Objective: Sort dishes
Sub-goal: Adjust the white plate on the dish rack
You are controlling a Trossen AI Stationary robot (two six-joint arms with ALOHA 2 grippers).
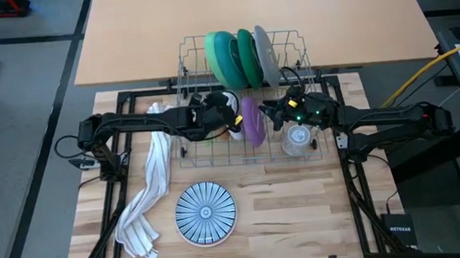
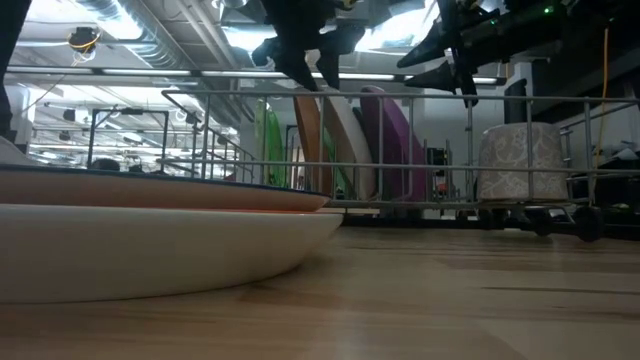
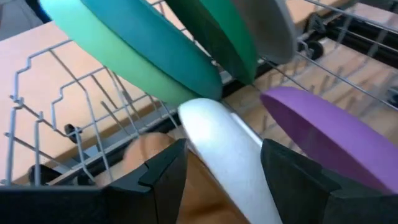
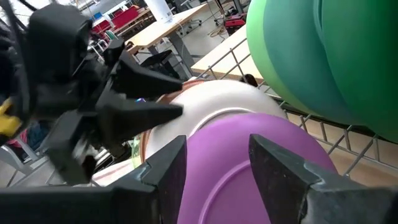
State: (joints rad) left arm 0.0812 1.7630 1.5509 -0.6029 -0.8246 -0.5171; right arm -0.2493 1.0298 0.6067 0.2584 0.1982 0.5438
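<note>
Rack (image 1: 203, 152): wire, at the bench's (image 1: 303, 206) 12 o'clock edge.
Upright in rack: light green bowl (image 1: 222, 56), teal plate (image 1: 248, 56), grey plate (image 1: 265, 55), white plate (image 3: 224, 155), purple plate (image 1: 252, 120).
Striped plate (image 1: 206, 213): flat on bench, 6 o'clock of rack.
Left tool (image 3: 221, 171): jaws part open, astride the white plate's rim.
Right tool (image 4: 214, 165): jaws part open, astride the purple plate's rim.

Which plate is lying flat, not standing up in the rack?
The blue-and-white striped plate, alone on the wooden table; all the others stand on edge in the rack.
</note>
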